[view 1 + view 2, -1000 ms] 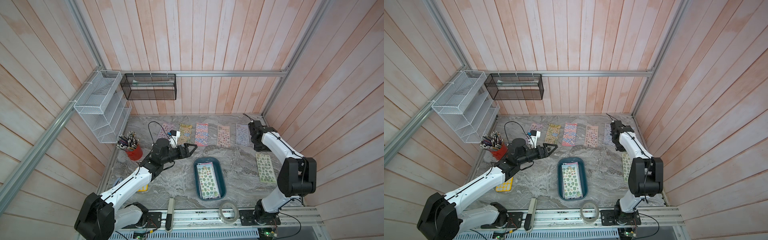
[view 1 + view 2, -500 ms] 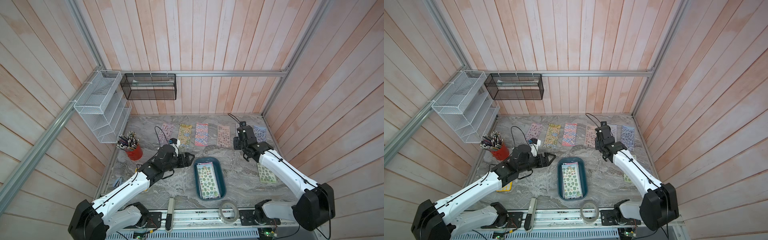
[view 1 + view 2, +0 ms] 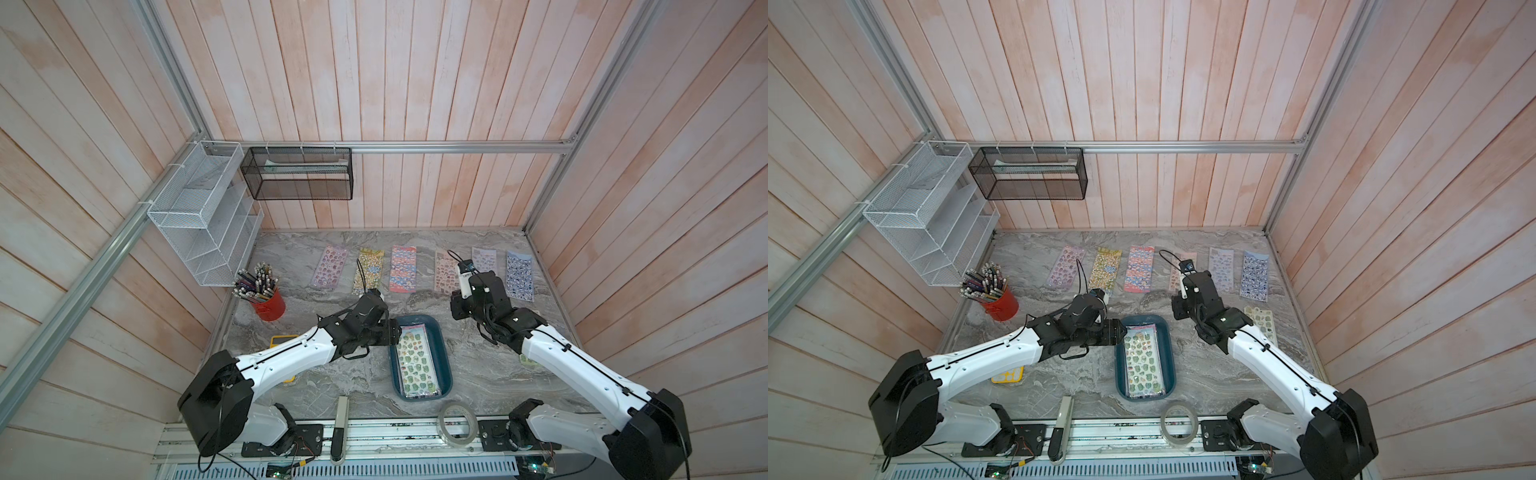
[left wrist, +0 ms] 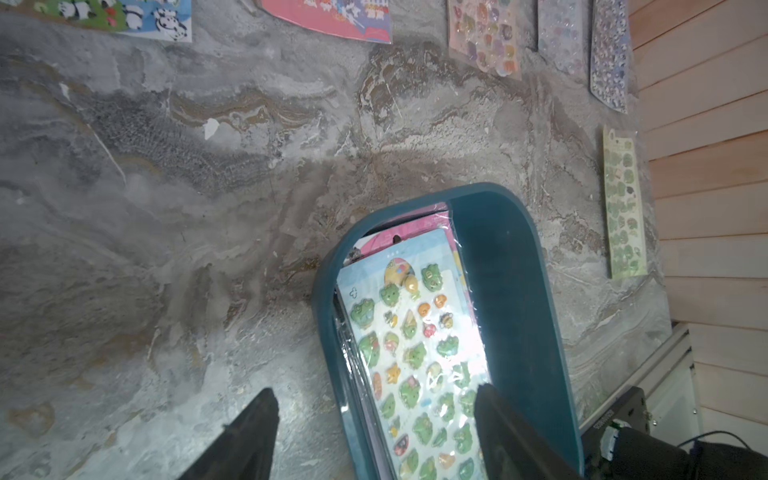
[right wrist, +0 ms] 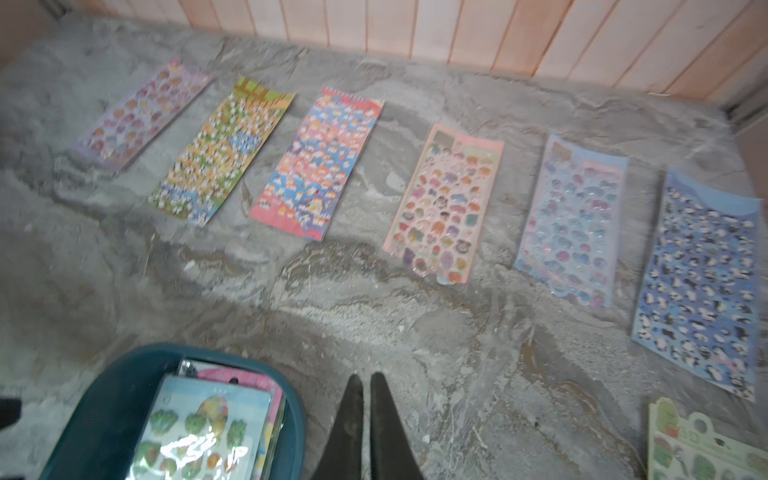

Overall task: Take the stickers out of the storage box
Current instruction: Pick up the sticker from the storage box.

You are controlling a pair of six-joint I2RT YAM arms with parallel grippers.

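Stickers lie stacked in the storage box; our left hand hangs open astride its wall, presumably to grip it. Right hand closed, empty.

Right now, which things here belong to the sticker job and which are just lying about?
Job: storage box, stickers stacked in it, stickers laid out in a row.
Lying about: pencil cup, tape roll, yellow stencil, white rack, black basket.
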